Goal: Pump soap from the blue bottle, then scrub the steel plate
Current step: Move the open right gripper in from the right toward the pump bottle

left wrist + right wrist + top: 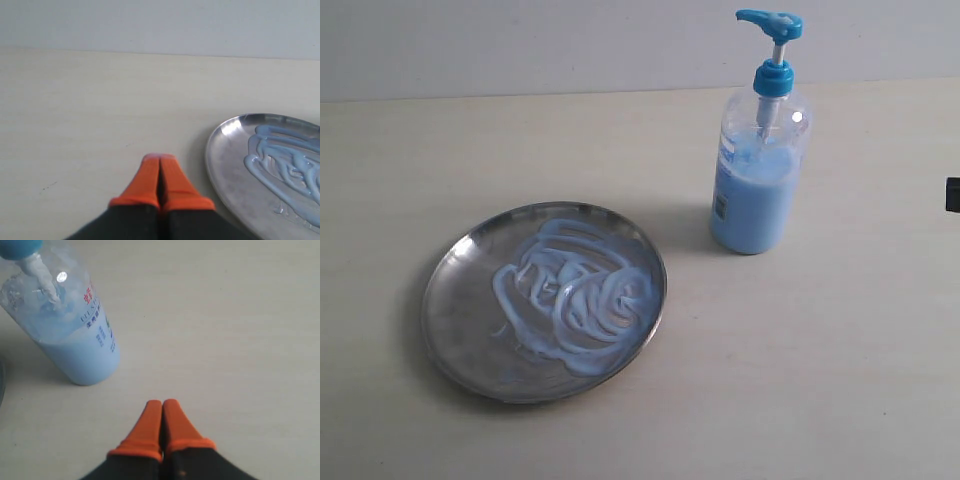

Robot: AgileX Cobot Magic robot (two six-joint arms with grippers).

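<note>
Pale worktop (820, 380) below a plain white wall (520, 40), carrying two items: steel plate (455, 300), lower left of the exterior frame, lying flat, its middle smeared with swirled pale-blue soap (580, 295), so pumping and spreading look done. Blue bottle (755, 200), upper right, upright and apart from the plate, pump head raised, presumably so it can be pressed from above. Left claw (160, 159), orange tips pressed together and empty, low over bare worktop just beside the plate rim; right claw (162, 402), likewise closed and empty, near the bottle's base without touching, only the left seemingly parked clear.
</note>
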